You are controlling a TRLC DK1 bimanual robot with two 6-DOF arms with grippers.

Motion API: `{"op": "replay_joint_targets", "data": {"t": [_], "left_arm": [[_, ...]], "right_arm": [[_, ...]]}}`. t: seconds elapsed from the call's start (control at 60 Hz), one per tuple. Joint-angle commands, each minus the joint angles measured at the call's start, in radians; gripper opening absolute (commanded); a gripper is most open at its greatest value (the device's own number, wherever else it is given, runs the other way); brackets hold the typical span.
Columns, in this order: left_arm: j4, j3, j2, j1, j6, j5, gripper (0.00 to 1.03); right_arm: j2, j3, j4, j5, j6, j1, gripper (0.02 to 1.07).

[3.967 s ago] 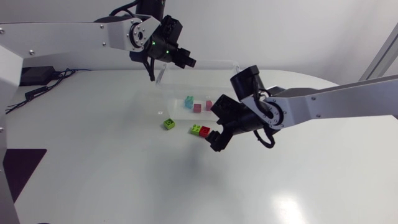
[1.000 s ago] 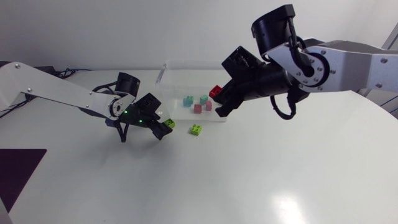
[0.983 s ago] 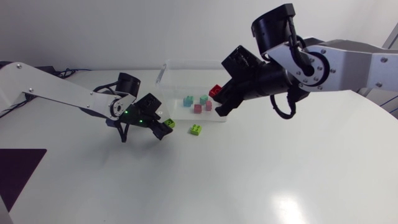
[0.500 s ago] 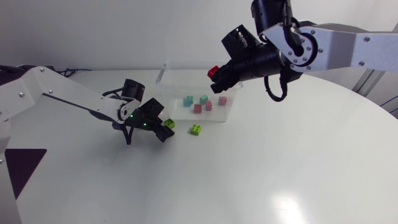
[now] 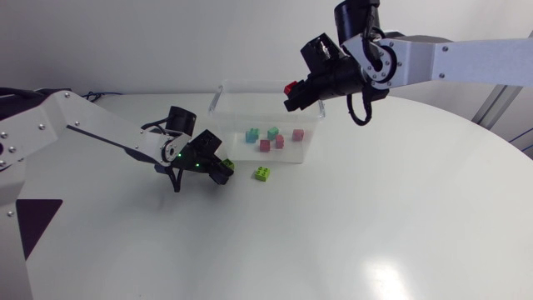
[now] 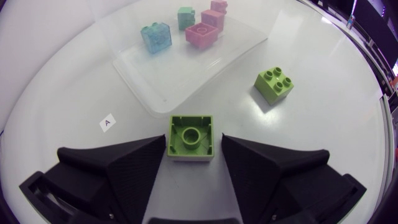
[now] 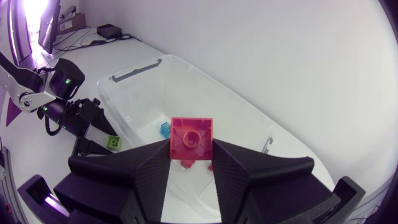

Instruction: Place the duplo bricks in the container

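While the right gripper (image 7: 191,149) hangs above the clear container (image 6: 186,71), near the worktop's (image 5: 375,217) far edge, it is clamped on one red brick (image 7: 191,138). Both fingers press the brick's sides, and its hollow underside faces the wrist camera.

Left gripper (image 6: 193,140): lowered to the worktop just outside the container's near wall. Its fingers are spread, with one lime brick (image 6: 191,134) standing between them. A thin gap shows at each side of that brick, so it is not gripped.

Second lime brick (image 6: 273,85): free on the worktop, ahead of the left gripper and off to one side. It is near the container's near wall and apart from the first.

Contents of the container, five bricks on its floor:
- one blue (image 6: 155,37)
- one teal (image 6: 186,17)
- three pink (image 5: 265,145) (image 5: 279,140) (image 5: 298,134)

Total count: eight bricks, of which one is red, two lime, one blue, one teal and three pink.

A small label (image 6: 107,122) lies on the worktop beside the left gripper.
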Motion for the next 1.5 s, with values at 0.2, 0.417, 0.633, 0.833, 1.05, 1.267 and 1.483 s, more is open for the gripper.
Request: {"op": "replay_joint_targets", "data": {"t": [0.2,0.417,0.633,0.833,1.05,1.267,1.483], "left_arm": [[0.022,-0.116,-0.098,0.021,0.006,0.008,0.37],[-0.038,-0.222,-0.332,0.073,0.020,0.046,0.37],[-0.147,-0.190,-0.541,0.086,-0.002,0.074,0.37],[-0.181,-0.067,-0.587,0.044,-0.055,0.076,0.38],[-0.181,0.072,-0.501,-0.011,-0.081,0.073,0.38],[-0.172,0.237,-0.328,-0.045,-0.101,0.033,0.39],[-0.156,0.384,-0.160,-0.053,-0.124,-0.003,0.40]], "right_arm": [[0.146,0.127,0.017,0.013,0.037,-0.022,0.37],[0.210,0.190,-0.009,0.027,0.050,-0.028,0.81],[0.226,0.219,-0.053,0.042,0.053,-0.018,0.98],[0.097,0.137,-0.059,0.042,0.060,-0.018,0.98],[-0.058,-0.022,-0.063,0.034,0.050,-0.025,0.98],[-0.201,-0.234,-0.056,0.027,0.044,-0.011,0.98],[-0.302,-0.430,-0.041,0.025,0.037,0.015,0.98]]}}
